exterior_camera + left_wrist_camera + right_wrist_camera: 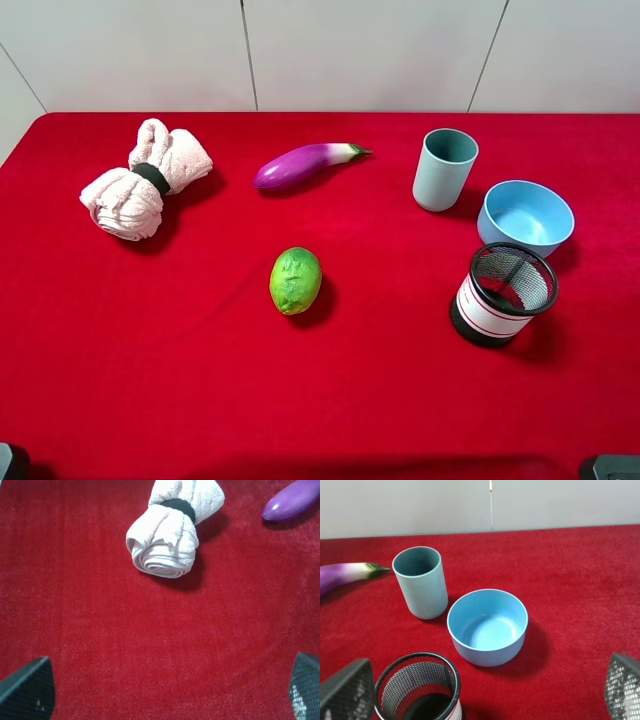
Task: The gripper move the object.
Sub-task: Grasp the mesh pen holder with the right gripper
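The black wire-mesh cup (503, 294) with a white red-striped band stands upright on the red cloth at the right front. It also shows in the right wrist view (417, 687), close in front of my right gripper (485, 690), whose fingers are wide apart and empty. My left gripper (170, 687) is open and empty over bare red cloth, short of the rolled towel (167, 530). In the exterior high view only small dark parts of the arms show at the bottom corners, the left (10, 463) and the right (612, 467).
A pale teal cup (444, 168) and a blue bowl (525, 216) stand just behind the mesh cup. A green lime-like fruit (296, 280) lies mid-table, a purple eggplant (305, 164) behind it, a pink rolled towel (143, 180) at the back left.
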`<act>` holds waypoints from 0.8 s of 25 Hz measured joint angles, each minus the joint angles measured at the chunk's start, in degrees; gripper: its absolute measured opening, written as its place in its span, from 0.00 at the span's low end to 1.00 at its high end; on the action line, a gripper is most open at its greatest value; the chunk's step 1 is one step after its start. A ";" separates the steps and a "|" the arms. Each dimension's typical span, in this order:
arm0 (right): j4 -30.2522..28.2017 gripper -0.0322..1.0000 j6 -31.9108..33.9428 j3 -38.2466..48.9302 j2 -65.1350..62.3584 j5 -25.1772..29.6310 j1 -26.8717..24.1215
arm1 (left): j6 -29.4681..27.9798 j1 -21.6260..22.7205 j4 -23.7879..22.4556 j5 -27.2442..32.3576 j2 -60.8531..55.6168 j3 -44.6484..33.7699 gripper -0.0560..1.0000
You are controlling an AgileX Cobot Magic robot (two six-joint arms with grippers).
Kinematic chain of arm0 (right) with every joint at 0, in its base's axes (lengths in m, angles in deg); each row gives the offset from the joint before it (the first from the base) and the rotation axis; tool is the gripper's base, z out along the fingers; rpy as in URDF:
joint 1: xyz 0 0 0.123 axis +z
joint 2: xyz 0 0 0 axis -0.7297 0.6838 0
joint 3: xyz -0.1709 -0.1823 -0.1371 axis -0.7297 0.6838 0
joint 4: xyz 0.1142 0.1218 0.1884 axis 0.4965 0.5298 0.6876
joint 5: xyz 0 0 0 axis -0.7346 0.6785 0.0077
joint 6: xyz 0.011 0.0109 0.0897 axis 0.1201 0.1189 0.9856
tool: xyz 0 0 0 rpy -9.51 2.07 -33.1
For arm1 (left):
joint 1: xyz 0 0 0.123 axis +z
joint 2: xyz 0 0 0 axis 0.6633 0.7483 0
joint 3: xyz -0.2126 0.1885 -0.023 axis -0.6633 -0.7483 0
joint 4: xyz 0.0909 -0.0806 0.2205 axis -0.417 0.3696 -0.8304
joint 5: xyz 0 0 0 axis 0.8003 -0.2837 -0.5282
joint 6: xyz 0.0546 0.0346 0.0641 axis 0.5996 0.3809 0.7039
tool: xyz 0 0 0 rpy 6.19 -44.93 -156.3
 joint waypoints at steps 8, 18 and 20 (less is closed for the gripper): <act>0.00 0.70 0.00 0.00 0.00 0.00 0.00 | 0.00 0.00 0.00 0.00 0.00 0.00 0.93; 0.00 0.70 0.00 0.00 0.00 0.00 0.00 | 0.00 0.00 0.00 0.00 0.00 0.00 0.93; 0.05 0.70 0.00 0.00 0.00 0.00 0.00 | 0.00 0.00 0.00 0.00 0.00 0.00 0.93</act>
